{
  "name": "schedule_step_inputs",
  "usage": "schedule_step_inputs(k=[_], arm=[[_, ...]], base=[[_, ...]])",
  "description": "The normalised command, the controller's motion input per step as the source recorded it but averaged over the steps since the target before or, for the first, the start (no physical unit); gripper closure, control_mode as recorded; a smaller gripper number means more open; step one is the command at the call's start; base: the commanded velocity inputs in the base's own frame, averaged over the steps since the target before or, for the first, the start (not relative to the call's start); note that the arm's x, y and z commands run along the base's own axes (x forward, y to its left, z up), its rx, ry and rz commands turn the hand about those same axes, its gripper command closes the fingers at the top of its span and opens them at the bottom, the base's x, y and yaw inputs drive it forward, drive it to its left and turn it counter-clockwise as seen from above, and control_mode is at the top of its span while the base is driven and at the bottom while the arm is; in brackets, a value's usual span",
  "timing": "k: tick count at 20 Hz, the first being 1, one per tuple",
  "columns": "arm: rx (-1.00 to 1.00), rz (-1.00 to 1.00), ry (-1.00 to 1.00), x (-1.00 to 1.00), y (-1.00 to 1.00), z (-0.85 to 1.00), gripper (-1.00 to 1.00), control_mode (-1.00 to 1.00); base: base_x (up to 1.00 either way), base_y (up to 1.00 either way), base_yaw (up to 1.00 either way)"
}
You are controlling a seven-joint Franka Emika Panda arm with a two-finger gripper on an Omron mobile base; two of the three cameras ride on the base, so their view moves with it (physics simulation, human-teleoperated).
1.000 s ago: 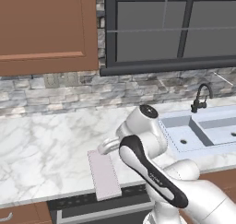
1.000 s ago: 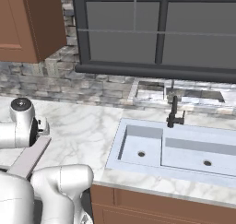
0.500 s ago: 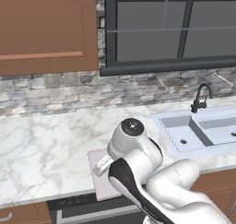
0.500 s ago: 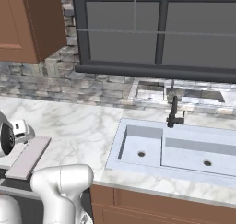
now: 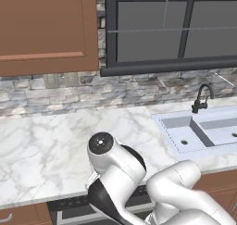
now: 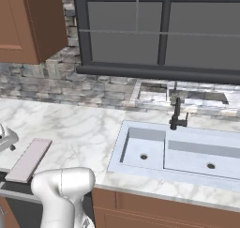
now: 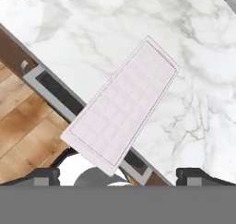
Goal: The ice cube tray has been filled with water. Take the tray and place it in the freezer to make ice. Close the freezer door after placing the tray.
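Swinging lower since the earlier frame, the arm hides the ice cube tray (image 6: 29,159) in the left base view. Left of the sink (image 6: 174,152), the tray overhangs the bench (image 7: 92,38) edge. End effector (image 7: 118,177) fingertips are spread wide apart; it is open.

a white marble counter (image 5: 51,140) with grey veining runs the width of the scene. behind it stands a backsplash of rough grey stone (image 5: 69,94). a brown wooden wall cabinet (image 5: 46,29) hangs above the counter at the left, and a large dark-framed window (image 6: 159,30) sits to its right, over the sink. the pale double-basin sink (image 6: 176,149) is set into the counter, each basin with a small round drain. a black curved faucet (image 6: 177,114) rises at the sink's back edge. below the counter front are brown cabinet fronts (image 6: 154,208). wooden plank flooring (image 7: 18,135) shows beneath the counter edge.
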Motion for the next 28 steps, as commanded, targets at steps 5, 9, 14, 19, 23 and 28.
schedule_step_inputs(k=[5,9,14,19,23,28], arm=[[-0.22,0.03,0.00,-0.26,0.03,-0.01,-1.00,-1.00],[-0.22,0.01,0.00,-0.24,0.00,-0.21,-1.00,-1.00],[-0.21,0.00,0.00,-0.07,0.00,-0.29,-1.00,-1.00],[-0.21,0.00,-0.02,0.00,0.00,-0.35,-1.00,-1.00],[-0.16,0.00,-0.08,0.00,0.00,-0.30,-1.00,-1.00],[-0.15,0.00,-0.10,0.00,0.00,-0.32,-1.00,-1.00]], base=[[0.00,0.00,0.00],[0.00,0.00,0.00],[0.00,0.00,0.00],[0.00,0.00,0.00],[0.00,0.00,0.00],[0.00,0.00,0.00]])
